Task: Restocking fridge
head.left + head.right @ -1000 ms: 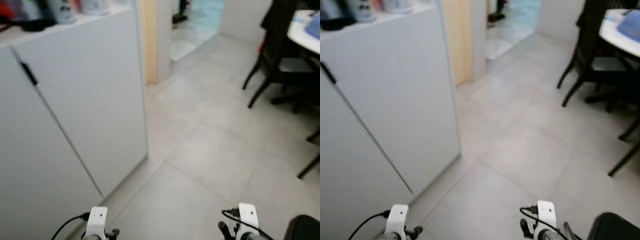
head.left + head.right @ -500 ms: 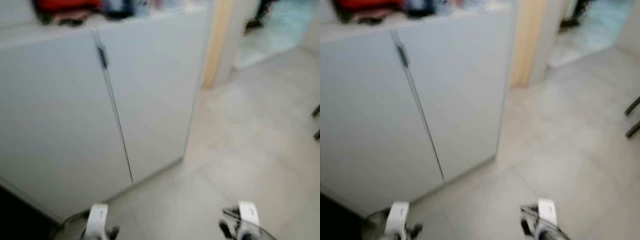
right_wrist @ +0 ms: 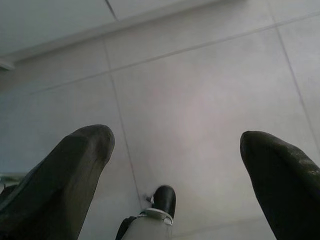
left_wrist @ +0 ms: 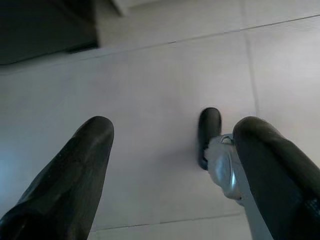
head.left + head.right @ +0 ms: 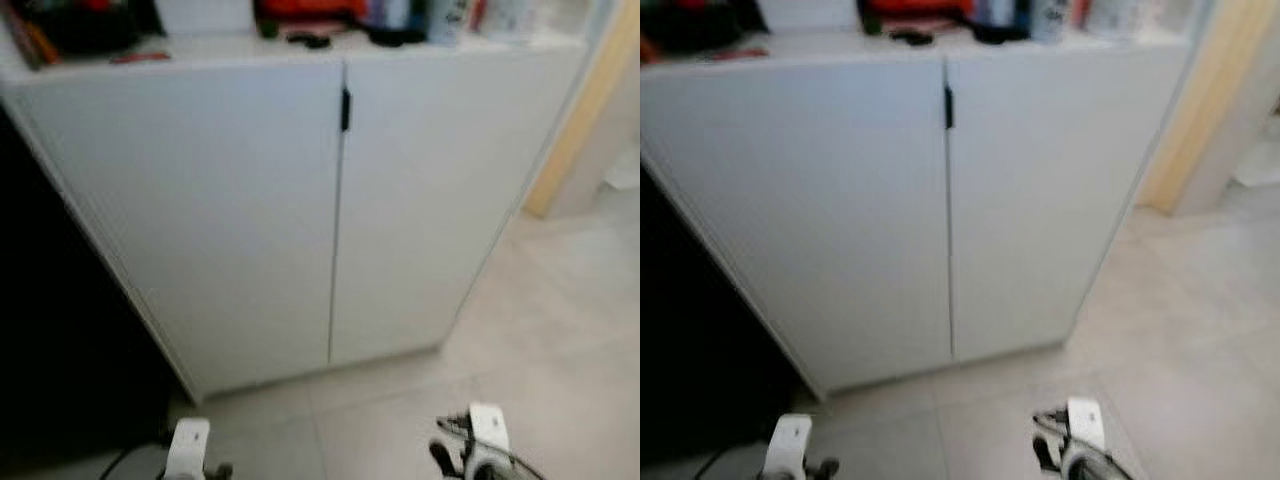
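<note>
Cabinet point(image 5: 340, 210): white, two doors, shut; facing head-on, close ahead
Dark mass point(image 5: 50, 330): tall black surface just left of cabinet; possibly the fridge, cannot confirm
Fridge: not identified with certainty; no open door, no shelves seen
Floor point(image 5: 560, 300): pale tiles, right of and below cabinet
Wall edge point(image 5: 580, 120): wood-toned strip at cabinet's right
Clutter point(image 5: 300, 15): red, dark and white items along cabinet top, blurred; stock to load not made out
Handle point(image 5: 345, 108): small black tab at top of door seam
Left gripper point(image 4: 170, 165): hanging low over tiles, fingers point(image 4: 65, 185) spread wide, nothing held
Right gripper point(image 3: 175, 170): hanging low over tiles, fingers point(image 3: 60, 175) spread wide, nothing held
Step in hand: judged as approach and search, task barely begun
Doing it well: steady the head to clear blur; confirm dark mass at left before committing; keep both arms tucked clear of cabinet corner while turning; square up to the door before reaching
Writing: none legible; labels on top items too blurred to read
</note>
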Available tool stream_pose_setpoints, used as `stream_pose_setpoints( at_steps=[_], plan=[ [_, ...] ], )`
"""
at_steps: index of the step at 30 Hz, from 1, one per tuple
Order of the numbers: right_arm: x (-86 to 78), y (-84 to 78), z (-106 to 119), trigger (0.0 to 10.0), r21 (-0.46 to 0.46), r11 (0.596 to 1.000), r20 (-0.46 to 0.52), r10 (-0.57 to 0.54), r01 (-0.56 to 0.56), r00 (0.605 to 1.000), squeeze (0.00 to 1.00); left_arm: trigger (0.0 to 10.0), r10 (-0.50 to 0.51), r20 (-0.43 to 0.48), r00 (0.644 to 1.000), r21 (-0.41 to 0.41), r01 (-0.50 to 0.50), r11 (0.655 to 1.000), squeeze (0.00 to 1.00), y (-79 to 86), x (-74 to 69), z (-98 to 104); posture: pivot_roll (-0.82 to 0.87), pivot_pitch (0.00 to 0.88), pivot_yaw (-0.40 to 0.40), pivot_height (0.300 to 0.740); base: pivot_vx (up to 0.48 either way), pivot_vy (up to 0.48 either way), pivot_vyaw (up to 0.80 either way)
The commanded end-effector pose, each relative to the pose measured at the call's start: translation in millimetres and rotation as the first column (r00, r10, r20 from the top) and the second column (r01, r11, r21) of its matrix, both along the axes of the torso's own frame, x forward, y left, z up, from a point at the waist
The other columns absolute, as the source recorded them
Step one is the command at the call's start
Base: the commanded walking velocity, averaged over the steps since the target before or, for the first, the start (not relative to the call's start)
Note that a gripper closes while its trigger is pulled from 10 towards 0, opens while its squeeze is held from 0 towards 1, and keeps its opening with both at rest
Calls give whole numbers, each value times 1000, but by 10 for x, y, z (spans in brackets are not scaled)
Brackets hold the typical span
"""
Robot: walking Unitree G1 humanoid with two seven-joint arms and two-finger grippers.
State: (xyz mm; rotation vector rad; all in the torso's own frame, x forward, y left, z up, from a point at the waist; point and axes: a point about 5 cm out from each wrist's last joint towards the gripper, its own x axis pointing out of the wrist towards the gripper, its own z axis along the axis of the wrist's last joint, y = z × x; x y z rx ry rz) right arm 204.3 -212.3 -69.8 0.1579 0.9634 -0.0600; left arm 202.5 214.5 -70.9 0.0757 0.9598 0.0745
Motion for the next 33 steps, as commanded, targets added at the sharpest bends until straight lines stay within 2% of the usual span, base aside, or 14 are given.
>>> stream_pose_setpoints(
  at_steps=[1,5,13,20,26,33],
  plan=[
    [-66,-37,-30,10000,-1,1000,-21,-28,28,999,0,10000,12,-20,1000,-11,-13,1000,0,-30,-33,-26,38,0,-21,740,0,0,0],
    [-79,-35,-39,10000,5,998,-26,-55,55,998,0,10000,14,-26,1000,-11,-15,1000,0,-27,-43,-32,36,0,-19,740,0,0,0],
    [-90,-42,-45,10000,6,994,-22,-107,107,994,0,10000,9,-32,999,-11,-9,1000,0,-28,-50,-36,33,0,-17,740,0,255,0],
    [-77,-48,-36,10000,-16,996,-11,-84,84,996,0,10000,6,-34,999,-10,-6,1000,0,-25,-52,-36,34,0,-15,740,0,256,0],
    [-73,-46,-34,10000,-15,997,-13,-71,71,997,0,10000,4,-33,999,-10,-5,1000,0,-25,-48,-34,34,0,-16,740,0,255,800],
    [-79,-42,-38,10000,2,996,-13,-93,93,996,0,10000,5,-34,999,-13,-6,1000,0,-30,-48,-35,36,0,-18,740,0,253,0]
  ],
)
